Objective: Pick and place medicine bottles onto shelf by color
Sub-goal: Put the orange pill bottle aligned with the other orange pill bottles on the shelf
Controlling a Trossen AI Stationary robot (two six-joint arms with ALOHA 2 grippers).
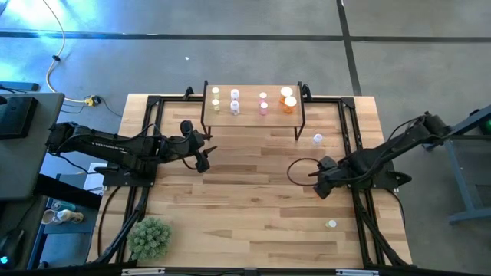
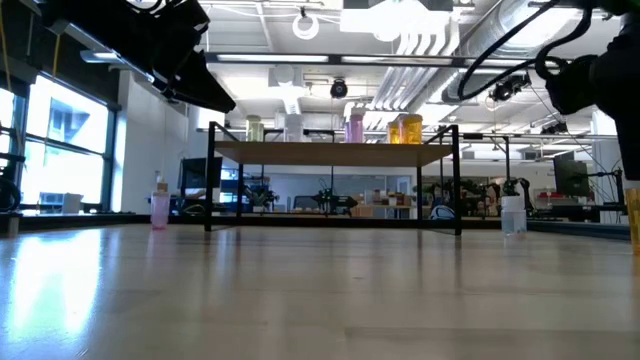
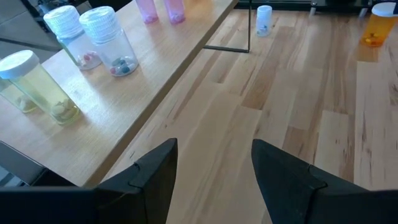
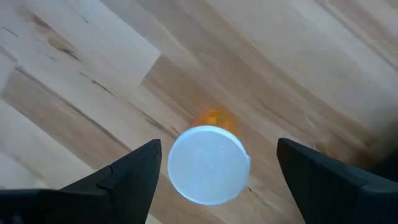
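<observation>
Right gripper [image 4: 214, 171] stood wide open, fingers either side of an orange bottle [image 4: 210, 160] upright on the table [image 1: 253, 192], not touching it. The bottle's white cap bore no readable writing. Both wrist views showed this bottle; the high view hid it under the arm.

Left gripper [image 3: 214, 171] was half open and empty, near the shelf [image 1: 253, 115]. Its wrist view showed yellow-green bottles [image 3: 38, 87], clear bottles [image 3: 109, 40] and pink bottles [image 3: 160, 9] on the shelf; labels unreadable.

No readable text, labels, brands, numbers or signs anywhere; bottle surfaces show no legible print.
</observation>
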